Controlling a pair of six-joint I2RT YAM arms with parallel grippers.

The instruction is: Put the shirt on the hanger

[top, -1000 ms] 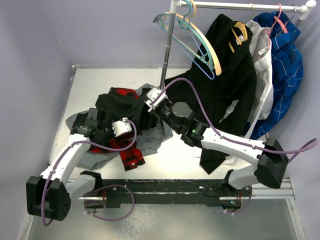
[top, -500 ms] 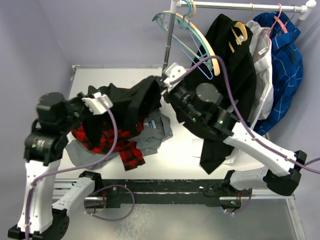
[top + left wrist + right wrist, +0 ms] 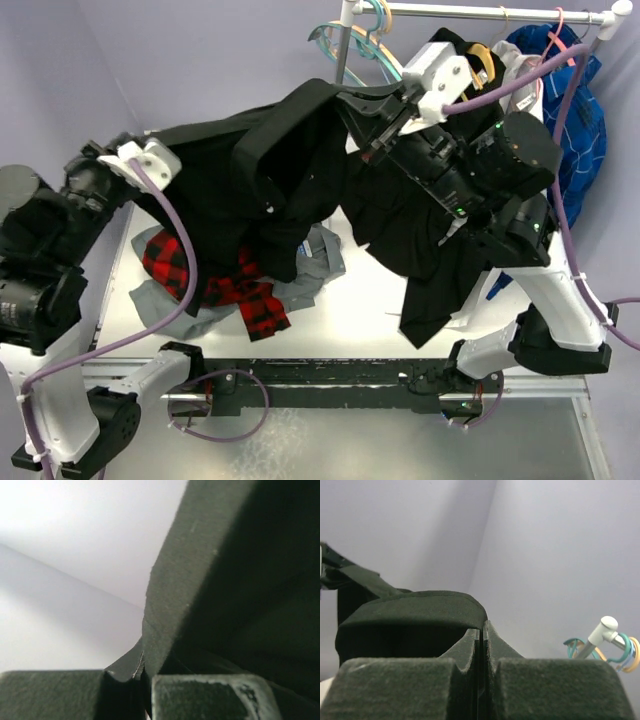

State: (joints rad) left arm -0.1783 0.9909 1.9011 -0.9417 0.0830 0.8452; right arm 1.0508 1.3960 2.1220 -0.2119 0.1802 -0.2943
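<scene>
A crumpled grey garment (image 3: 318, 262) and a red-and-black plaid shirt (image 3: 255, 305) lie heaped on the pale table (image 3: 355, 312).

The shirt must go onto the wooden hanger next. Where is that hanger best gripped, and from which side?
Probably the upper shoulder of the hanger, near its top, coming from the left: that sloping stretch hangs bare, while its lower end hides behind the right gripper.

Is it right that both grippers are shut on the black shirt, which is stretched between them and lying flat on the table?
Not quite. The left gripper and right gripper are shut on the shirt, and it is stretched between them, but it is held up in the air, not flat on the table. It hangs above the plaid shirt. The top view shows this.
</scene>
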